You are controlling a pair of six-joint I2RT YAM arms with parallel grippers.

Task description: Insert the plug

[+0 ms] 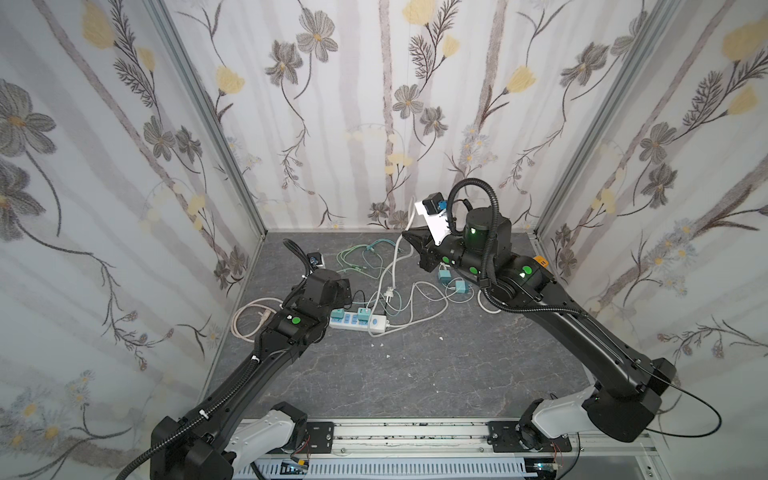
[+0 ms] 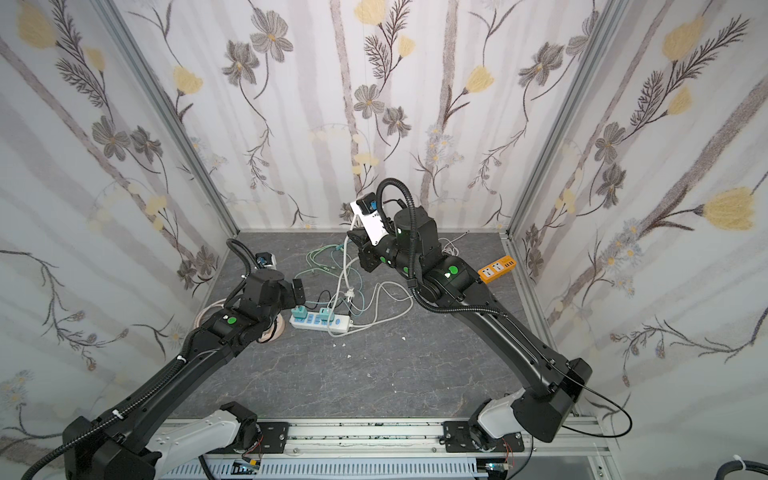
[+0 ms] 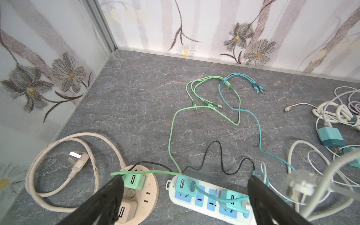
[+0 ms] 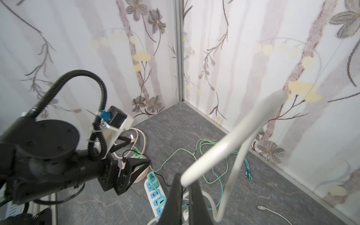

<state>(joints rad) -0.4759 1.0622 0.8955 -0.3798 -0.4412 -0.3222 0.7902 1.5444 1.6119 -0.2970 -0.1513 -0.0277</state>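
Nearest: mounting rail [image 1: 415, 434]. The right gripper [image 4: 184, 184], pressed together, pinches the white cable [image 4: 233, 132]. Its plug [image 1: 390, 292] dangles above the desk [image 1: 415, 374], just beyond the power strip [image 3: 171, 196], near the desk's middle. The left gripper [image 3: 184, 177] hangs spread over the strip. You likely need a grip nearer the plug, since it hangs loose; align the pins before pressing. The strip holds 2 teal adapters [image 3: 184, 187]; the round hub [image 3: 151, 194] holds 1 green adapter [image 3: 133, 180] and 1 beige adapter [image 3: 126, 210].
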